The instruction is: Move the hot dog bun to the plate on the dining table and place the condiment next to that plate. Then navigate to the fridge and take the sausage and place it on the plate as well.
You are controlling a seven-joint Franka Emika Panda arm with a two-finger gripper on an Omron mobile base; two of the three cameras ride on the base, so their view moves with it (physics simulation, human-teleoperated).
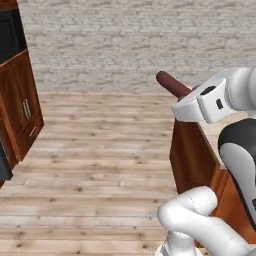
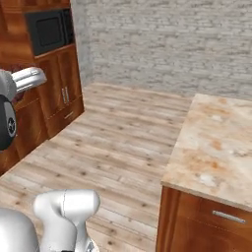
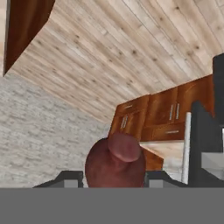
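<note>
My pincer [image 3: 114,180] is clamped on the slim, dark reddish-brown sausage [image 3: 115,162], bottom centre of the hand view; in the left base view it juts up-left from my hand, upper right of frame; the beige, rust-stained marble-look dining table [image 2: 216,147] fills the right of the right base view; I judge the carry needs a steady, level grip until the plate comes into view.

The sausage [image 1: 172,84] is half hidden behind the white hand; the dining table [image 2: 216,142] runs off the right edge.
</note>
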